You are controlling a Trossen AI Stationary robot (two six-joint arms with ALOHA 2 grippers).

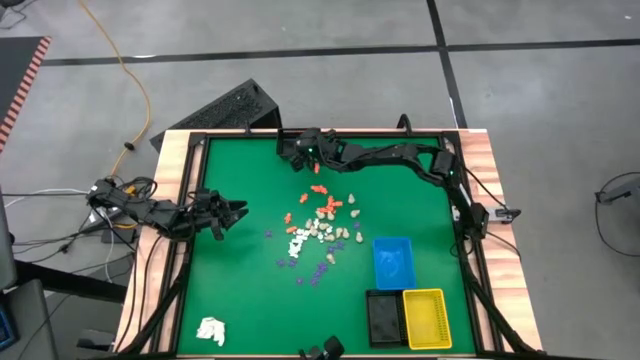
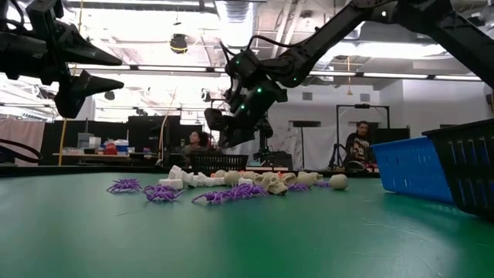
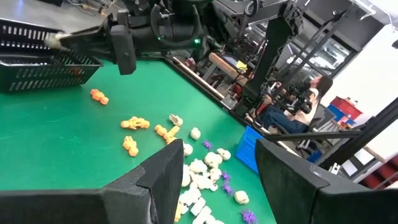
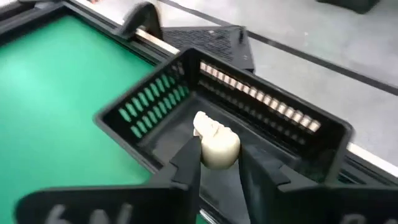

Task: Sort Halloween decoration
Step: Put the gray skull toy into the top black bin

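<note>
From where I stand, the left gripper (image 1: 236,211) waits at nine o'clock with fingers partly open, the Halloween decoration (image 1: 318,228) lies heaped mid-mat, and at twelve o'clock the right gripper (image 4: 219,163) pinches a cream skull figurine (image 4: 214,142) over a black basket (image 4: 298,134).

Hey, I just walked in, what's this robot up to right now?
It is sorting tiny Halloween figurines. The right claw hangs over a black basket at the table's far edge, with a cream skull piece between its fingers. The left claw waits open at the table's left side. The pile of pieces remains mid-table, near blue, black and yellow trays.
</note>
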